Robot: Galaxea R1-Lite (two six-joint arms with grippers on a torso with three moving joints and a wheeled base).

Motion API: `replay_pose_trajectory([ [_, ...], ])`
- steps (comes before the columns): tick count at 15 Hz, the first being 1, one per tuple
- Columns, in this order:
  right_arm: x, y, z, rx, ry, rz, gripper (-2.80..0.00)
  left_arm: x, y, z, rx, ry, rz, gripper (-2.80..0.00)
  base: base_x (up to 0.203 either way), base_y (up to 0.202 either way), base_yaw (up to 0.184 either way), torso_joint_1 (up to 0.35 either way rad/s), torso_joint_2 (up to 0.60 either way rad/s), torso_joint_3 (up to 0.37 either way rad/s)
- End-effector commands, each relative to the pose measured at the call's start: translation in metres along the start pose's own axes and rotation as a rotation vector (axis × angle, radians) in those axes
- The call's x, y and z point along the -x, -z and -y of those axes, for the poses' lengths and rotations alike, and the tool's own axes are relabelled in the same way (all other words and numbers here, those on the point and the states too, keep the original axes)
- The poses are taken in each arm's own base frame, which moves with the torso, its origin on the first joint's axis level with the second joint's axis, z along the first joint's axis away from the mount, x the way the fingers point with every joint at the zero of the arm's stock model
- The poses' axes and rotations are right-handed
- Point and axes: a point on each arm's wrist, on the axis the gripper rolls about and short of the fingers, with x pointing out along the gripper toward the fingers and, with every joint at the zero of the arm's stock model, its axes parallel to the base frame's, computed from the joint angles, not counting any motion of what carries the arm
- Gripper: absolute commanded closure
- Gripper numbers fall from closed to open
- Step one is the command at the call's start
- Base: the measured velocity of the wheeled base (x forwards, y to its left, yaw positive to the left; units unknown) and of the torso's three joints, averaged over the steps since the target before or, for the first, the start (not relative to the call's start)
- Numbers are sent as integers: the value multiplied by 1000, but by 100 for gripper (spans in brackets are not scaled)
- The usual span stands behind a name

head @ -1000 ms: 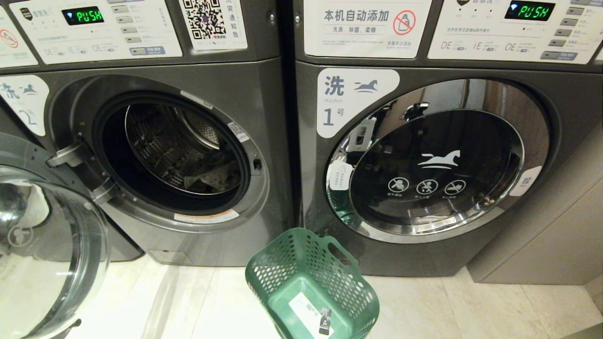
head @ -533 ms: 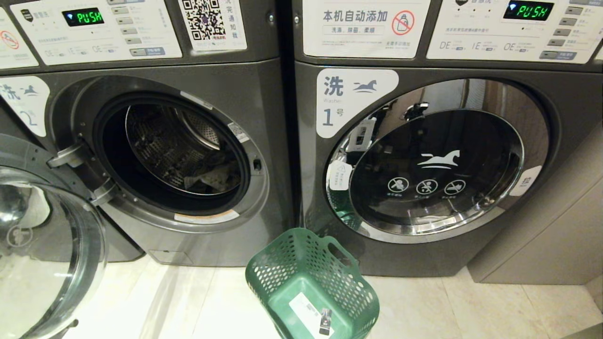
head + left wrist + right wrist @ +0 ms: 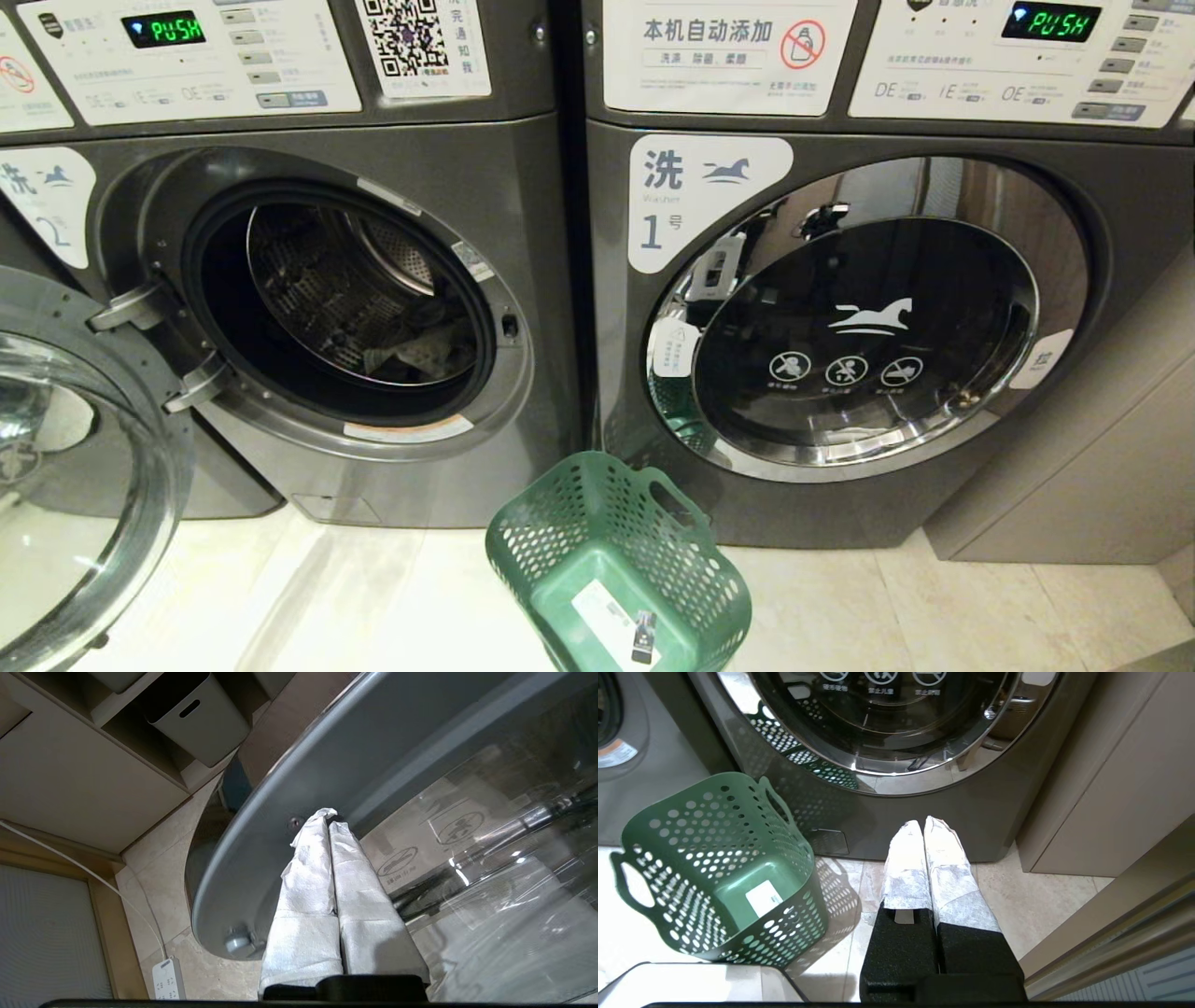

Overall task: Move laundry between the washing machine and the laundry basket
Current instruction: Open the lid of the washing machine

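Observation:
The washing machine [image 3: 532,280] marked 2 stands at the left with its round glass door [image 3: 84,485] swung wide to the left. The grey-olive laundry [image 3: 411,353] lies low in the steel drum. On the floor between the two washers sits the green laundry basket [image 3: 560,523], holding no clothes, with a white label on its bottom. My left gripper [image 3: 327,820] is shut and holds nothing; its wrapped tips rest against the grey inner ring of the door [image 3: 373,742]. My right gripper [image 3: 923,823] is shut over the floor, right of the basket [image 3: 691,826].
The washer marked 1 [image 3: 868,327] stands at the right with its door closed. A beige cabinet [image 3: 1074,467] flanks it. Beyond the open door are a grey bin [image 3: 201,714] on a shelf and a white power strip [image 3: 168,977] on the floor.
The open door has swung a little further left and away from the drum opening. The basket and the laundry have not moved.

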Motion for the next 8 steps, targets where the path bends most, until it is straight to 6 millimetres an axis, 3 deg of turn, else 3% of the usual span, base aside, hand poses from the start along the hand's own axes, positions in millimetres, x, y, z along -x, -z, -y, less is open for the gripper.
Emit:
replay_pose_trajectory([
  [1, 0, 0, 0, 0, -1, 0, 0, -26, 2, -4, 6, 1, -24, 0, 0, 0, 0, 0, 0, 0],
  [3, 0, 0, 0, 0, -1, 0, 0, -35, -2, -8, 7, -6, -14, 0, 0, 0, 0, 0, 0, 0],
  [5, 0, 0, 0, 0, -1, 0, 0, -31, -4, -8, 9, -4, -5, 0, 0, 0, 0, 0, 0, 0],
  [8, 0, 0, 0, 0, -1, 0, 0, 11, -20, -3, 10, 45, 78, 0, 0, 0, 0, 0, 0, 0],
])
